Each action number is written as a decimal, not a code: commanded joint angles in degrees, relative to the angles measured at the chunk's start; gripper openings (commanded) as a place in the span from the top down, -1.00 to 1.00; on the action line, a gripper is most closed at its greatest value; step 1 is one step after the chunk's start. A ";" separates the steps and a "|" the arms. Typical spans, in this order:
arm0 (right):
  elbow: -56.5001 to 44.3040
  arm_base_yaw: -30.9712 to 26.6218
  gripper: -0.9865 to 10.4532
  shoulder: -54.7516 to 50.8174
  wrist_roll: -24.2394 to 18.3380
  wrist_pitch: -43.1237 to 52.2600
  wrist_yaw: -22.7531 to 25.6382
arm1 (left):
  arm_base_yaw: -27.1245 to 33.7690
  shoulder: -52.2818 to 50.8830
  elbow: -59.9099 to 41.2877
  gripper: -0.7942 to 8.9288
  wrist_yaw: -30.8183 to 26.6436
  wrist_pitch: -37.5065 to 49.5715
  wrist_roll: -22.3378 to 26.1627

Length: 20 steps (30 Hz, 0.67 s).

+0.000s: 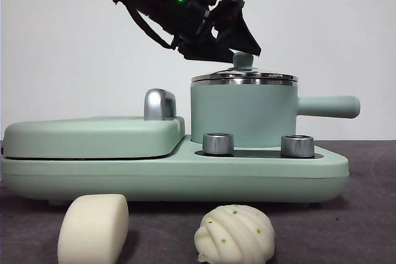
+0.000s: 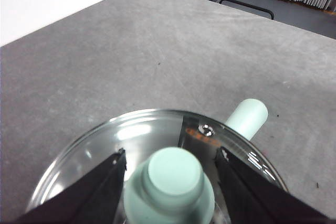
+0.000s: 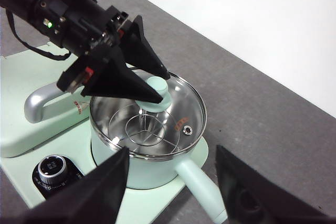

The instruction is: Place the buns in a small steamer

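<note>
front view is showing a mint green cooking station (image 1: 185, 174) sitting on a grey tabletop (image 1: 371, 214), with the small steamer (image 1: 242, 114) standing on its right half, straight handle sticking out to the right. the glass lid (image 1: 244, 78) is resting on the steamer's steel rim. the left claw (image 1: 238, 41) is reaching down from the upper left and hanging right at the green knob (image 1: 242, 60) on the lid.

left wrist view is looking down at a slant on that knob (image 2: 173, 174), sitting between the two black jaws, which are standing apart on either side of it with a sliver of gap showing, so not clamped.

right wrist view is showing the right claw (image 3: 173, 182) hovering above and to the side of the steamer (image 3: 149, 135), its jaws about half open and holding nothing. through the lid a wire rack (image 3: 144, 128) is visible inside the pot.

the buns are lying on the tabletop in front of the station, outside the steamer: the smooth rectangular bun (image 1: 93, 228) on the left, the ridged round bun (image 1: 235, 234) with green specks to its right, the two apart from each other.

a flat griddle lid (image 1: 93, 135) with a silver handle (image 1: 159, 104) is covering the station's left half.
</note>
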 commanded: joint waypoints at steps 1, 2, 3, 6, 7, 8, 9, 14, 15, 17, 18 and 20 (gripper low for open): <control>0.98 0.17 0.37 0.44 0.83 0.52 -0.07 | -0.59 1.79 1.29 0.26 -0.15 0.50 0.85; 0.98 0.17 0.37 0.44 0.83 0.52 -0.07 | -0.59 1.92 1.29 0.26 -0.15 0.50 0.85; 0.98 0.17 0.37 0.44 0.83 0.52 -0.07 | -0.59 1.95 1.29 0.26 -0.15 0.37 0.85; 0.98 0.17 0.37 0.44 0.83 0.52 -0.07 | -0.59 2.01 1.29 0.27 -0.15 0.09 1.05; 0.98 0.17 0.37 0.42 0.83 0.52 -0.07 | -0.59 2.01 1.29 0.32 -0.17 -0.07 1.44; 0.98 0.17 0.37 0.42 0.83 0.52 -0.07 | -0.59 2.01 1.29 0.43 -0.17 -0.33 1.68; 0.98 0.17 0.37 0.44 0.83 0.52 -0.07 | -0.59 2.01 1.29 0.60 -0.22 -0.70 1.79; 0.98 0.20 0.37 0.42 0.83 0.50 -0.04 | -0.59 2.01 1.29 0.82 -0.22 -1.73 1.84; 0.98 0.17 0.37 0.44 0.83 0.50 -0.04 | -0.61 1.99 1.29 0.82 -0.22 -1.44 1.84; 0.98 0.17 0.37 0.42 0.83 0.50 -0.04 | -0.63 1.84 1.31 0.82 -0.22 -0.52 1.81; 0.98 0.17 0.37 0.42 0.83 0.50 -0.04 | -0.66 1.64 1.38 0.82 -0.22 -0.13 1.84; 0.98 0.17 0.37 0.42 0.83 0.50 -0.04 | -0.72 1.33 1.79 0.82 -0.22 0.22 1.81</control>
